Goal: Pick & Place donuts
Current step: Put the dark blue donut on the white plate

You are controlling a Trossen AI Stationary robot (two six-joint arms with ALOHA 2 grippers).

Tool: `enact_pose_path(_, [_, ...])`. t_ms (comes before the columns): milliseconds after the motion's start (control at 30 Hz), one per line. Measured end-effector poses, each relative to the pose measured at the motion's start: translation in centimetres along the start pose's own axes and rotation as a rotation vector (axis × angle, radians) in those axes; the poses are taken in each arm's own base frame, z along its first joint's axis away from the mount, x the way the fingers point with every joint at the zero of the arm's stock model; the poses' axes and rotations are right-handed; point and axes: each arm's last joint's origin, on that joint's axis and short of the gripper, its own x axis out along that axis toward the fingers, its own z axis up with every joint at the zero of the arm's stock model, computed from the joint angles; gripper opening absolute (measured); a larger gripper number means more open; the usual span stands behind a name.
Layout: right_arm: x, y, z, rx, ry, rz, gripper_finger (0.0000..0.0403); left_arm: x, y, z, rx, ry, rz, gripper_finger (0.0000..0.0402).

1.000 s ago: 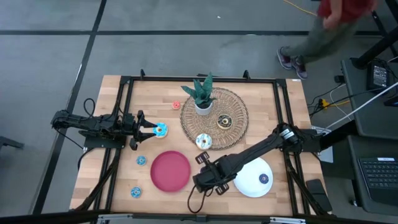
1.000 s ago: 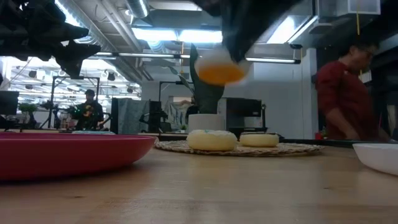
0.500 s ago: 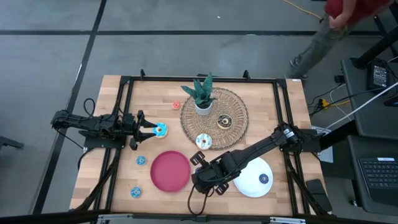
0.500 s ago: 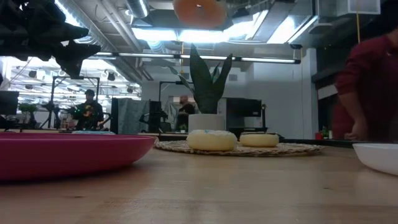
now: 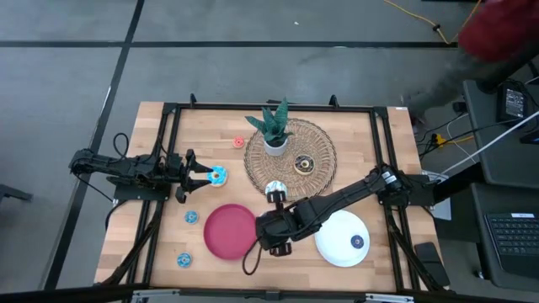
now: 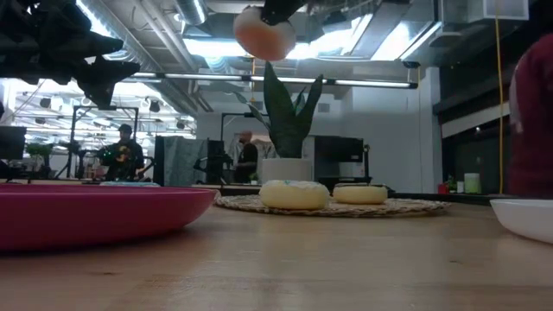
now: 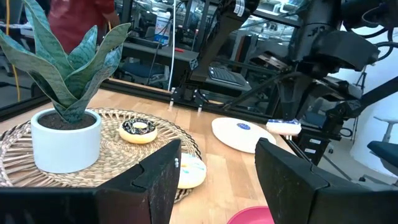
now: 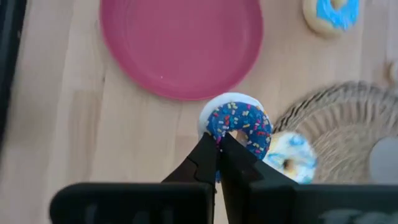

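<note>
Red plate [image 5: 230,232] at front table edge, white plate [image 5: 343,239] to its right. Right gripper [image 8: 217,149] raised above table beside red plate, fingers clenched on blue-iced sprinkled donut [image 8: 239,126]. Farther back, woven mat [image 5: 290,156] crowded: cream sprinkled donut [image 5: 276,191] on near rim, chocolate donut [image 5: 303,165], potted plant [image 5: 274,126]. Left gripper [image 5: 205,174] at left, fingers parted and empty above light-blue donut [image 5: 218,176].

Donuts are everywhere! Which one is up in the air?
The blue-iced sprinkled donut, pinched in the right hand, hangs above the table beside the red plate. The others rest on the woven mat, the white plate or the table.
</note>
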Motion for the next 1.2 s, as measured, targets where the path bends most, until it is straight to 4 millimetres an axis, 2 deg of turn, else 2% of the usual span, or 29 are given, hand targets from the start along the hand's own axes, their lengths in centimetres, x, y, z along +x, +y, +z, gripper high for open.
enact_pose_path(133, [0.3,0.0,-0.2,0.1,-0.001,-0.025,0.0011,0.0,0.0,0.0,0.0,0.0,0.0,0.0198])
enact_pose_path(367, [2.3,0.4,-1.9,0.359,0.084,-0.068,0.001,0.0,0.0,0.0,0.0,0.0,0.0,0.0198])
enact_pose_path(633, [2.1,1.2,-4.3,0.669,0.138,-0.121,0.001,0.0,0.0,0.0,0.0,0.0,0.0,0.0198])
enact_pose_path(767, [1.1,2.2,-6.0,0.735,0.152,-0.125,0.001,0.0,0.0,0.0,0.0,0.0,0.0,0.0198])
enact_pose_path(900, [0.1,2.9,-8.7,0.775,0.186,-0.143,0.001,0.0,0.0,0.0,0.0,0.0,0.0,0.0198])
enact_pose_path(1200, [-3.4,4.6,-13.8,0.864,0.251,-0.1,0.001,0.0,0.0,0.0,0.0,0.0,0.0,0.0198])
